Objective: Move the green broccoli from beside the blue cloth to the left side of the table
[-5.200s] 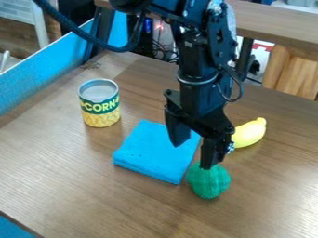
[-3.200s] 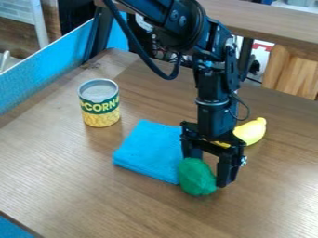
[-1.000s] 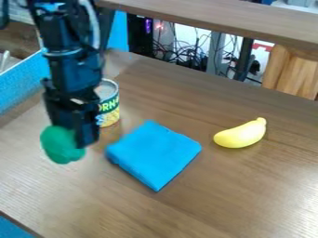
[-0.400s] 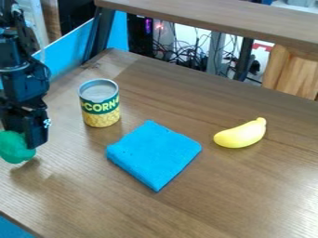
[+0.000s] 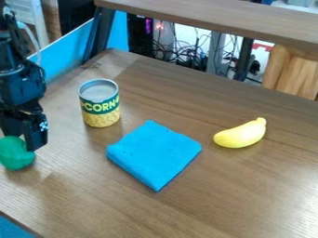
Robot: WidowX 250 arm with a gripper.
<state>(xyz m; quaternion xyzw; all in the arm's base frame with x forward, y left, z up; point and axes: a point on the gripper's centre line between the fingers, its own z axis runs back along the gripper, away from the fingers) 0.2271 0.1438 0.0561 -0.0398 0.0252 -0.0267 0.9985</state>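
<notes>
Camera view: green toy (image 5: pixel 16 154) now lower

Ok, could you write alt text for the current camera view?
At the view's left edge, a black two-finger robot gripper is beside a lumpy green object on a brown wooden table. Further right are a metal can with a green-and-yellow label, a folded blue cloth and a yellow banana-shaped object.

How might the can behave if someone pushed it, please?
The can stands upright and looks taller than wide, so a push near its top might tip it, while a low one would more likely slide it. Its round side suggests it could roll if knocked over. I can't judge its weight from here.
</notes>
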